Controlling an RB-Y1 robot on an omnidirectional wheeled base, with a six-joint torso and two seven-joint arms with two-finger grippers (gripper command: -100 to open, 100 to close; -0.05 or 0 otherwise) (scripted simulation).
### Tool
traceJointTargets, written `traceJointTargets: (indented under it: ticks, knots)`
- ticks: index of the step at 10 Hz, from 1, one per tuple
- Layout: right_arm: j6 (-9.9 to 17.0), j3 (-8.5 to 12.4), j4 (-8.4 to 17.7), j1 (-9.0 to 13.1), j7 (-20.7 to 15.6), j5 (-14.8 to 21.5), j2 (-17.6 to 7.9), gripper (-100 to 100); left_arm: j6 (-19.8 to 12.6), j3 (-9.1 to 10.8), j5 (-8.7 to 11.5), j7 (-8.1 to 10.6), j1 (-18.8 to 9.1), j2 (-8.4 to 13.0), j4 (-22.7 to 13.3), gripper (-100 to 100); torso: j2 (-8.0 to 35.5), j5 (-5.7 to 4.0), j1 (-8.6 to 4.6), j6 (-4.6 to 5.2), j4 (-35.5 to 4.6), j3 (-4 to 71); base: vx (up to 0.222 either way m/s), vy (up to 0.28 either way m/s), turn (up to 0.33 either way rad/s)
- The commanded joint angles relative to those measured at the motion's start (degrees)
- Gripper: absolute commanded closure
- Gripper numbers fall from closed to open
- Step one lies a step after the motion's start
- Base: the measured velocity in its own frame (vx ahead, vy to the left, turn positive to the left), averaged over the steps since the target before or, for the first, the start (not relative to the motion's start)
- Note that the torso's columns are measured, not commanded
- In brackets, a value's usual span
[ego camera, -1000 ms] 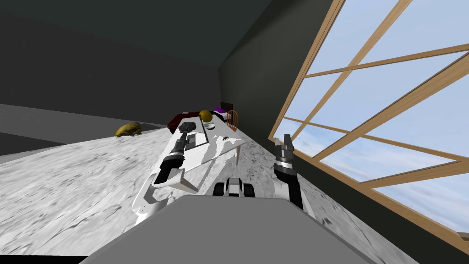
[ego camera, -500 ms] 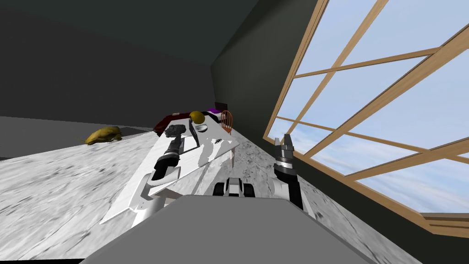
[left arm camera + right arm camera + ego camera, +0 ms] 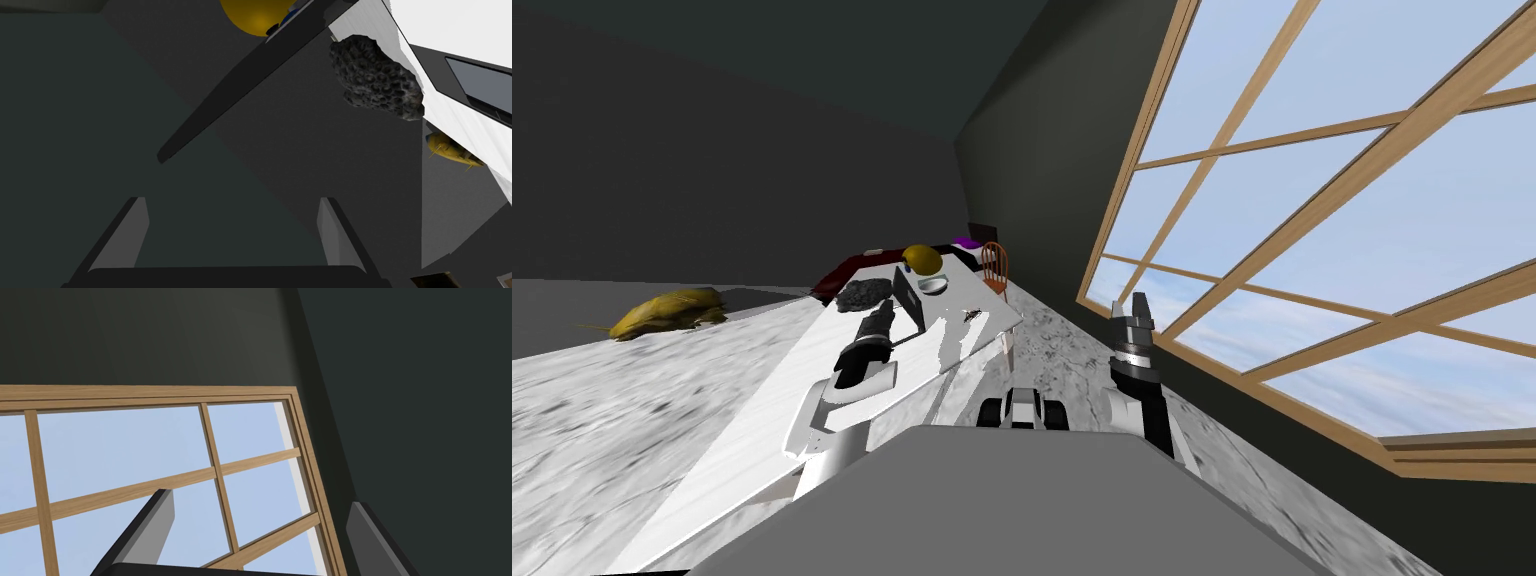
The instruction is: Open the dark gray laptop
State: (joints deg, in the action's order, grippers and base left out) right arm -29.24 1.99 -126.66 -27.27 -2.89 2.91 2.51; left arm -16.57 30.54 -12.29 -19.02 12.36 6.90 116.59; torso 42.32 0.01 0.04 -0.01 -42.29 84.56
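The dark gray laptop (image 3: 909,298) sits on the white bench (image 3: 742,440) with its lid raised at a slant and a dark lumpy rock (image 3: 375,77) just beside it. My left claw (image 3: 232,210) is spread and empty, close to the lid's edge but not touching it. My right claw (image 3: 262,500) is held up off to the bench's side, also spread.
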Motion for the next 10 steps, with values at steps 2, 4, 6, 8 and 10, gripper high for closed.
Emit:
traceJointTargets:
  ticks: [2,4,6,8,10]
  knots:
    - [0.0,0.0,0.0,0.0,0.0,0.0,0.0,0,-3.84,3.56,-1.43,-1.12,-1.99,0.19,-1.98,-100,0.01,0.0,-0.03,0.0,-0.01,-0.01,0.08,-0.056,-0.101]
    - [0.0,0.0,0.0,0.0,0.0,0.0,0.0,0,-6.11,5.51,-2.21,-1.75,-3.03,0.59,-2.71,-100,0.02,0.0,-0.02,0.01,-0.01,-0.02,0.068,-0.043,-0.111]
    - [0.0,0.0,0.0,0.0,0.0,0.0,0.0,0,-6.44,5.6,-2.41,-1.86,-2.96,0.34,-2.28,-100,-0.08,-0.01,-0.04,0.0,0.02,0.04,0.063,-0.03,-0.061]
    - [0.0,0.01,0.0,0.0,0.0,0.0,-0.01,0,-7.16,5.79,-2.42,-2.01,-3.19,0.48,-1.93,-100,-0.04,0.05,0.22,0.0,0.0,0.01,0.057,0.047,-0.026]
    - [0.0,0.01,0.0,0.0,0.0,0.0,-0.01,0,-6.64,6.03,-0.97,-0.24,-4.33,-0.4,-2.44,100,0.1,-0.04,-0.13,0.02,-0.04,-0.06,-0.017,0.03,0.049]
